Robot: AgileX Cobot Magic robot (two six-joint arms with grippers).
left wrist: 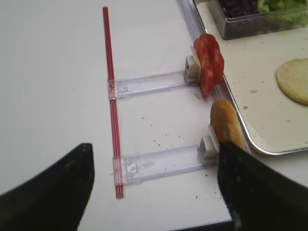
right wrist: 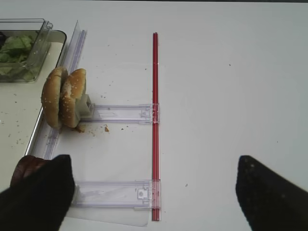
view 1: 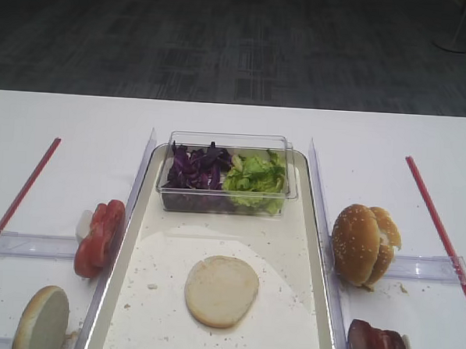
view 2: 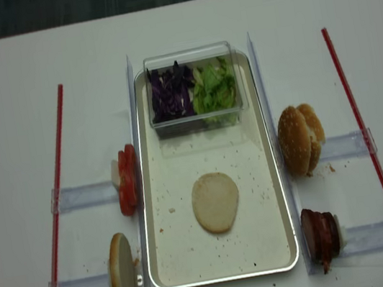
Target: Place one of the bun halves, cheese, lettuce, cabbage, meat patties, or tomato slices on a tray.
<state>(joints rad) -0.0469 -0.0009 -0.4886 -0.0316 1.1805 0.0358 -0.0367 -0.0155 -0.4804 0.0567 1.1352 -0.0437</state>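
White table: bun half (view 1: 221, 290) on tray (view 1: 308, 225), well apart from both spread claws (left wrist: 154, 192).

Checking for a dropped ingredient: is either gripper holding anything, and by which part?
Nothing is held. The left gripper and right gripper both stand open over bare table.

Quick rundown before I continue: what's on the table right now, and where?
tray: one, silver-cream, centre
bun half: one, pale cream, flat on the tray
clear tub: one, on the tray's far end
cabbage: purple heap, tub's left side
lettuce: green heap, tub's right side
tomato slices: red stack, left of tray
plain bun: one, tan, on edge, near left
sesame buns: two, right of tray
meat patties: dark brown stack, near right
left gripper: black, open
right gripper: black, open
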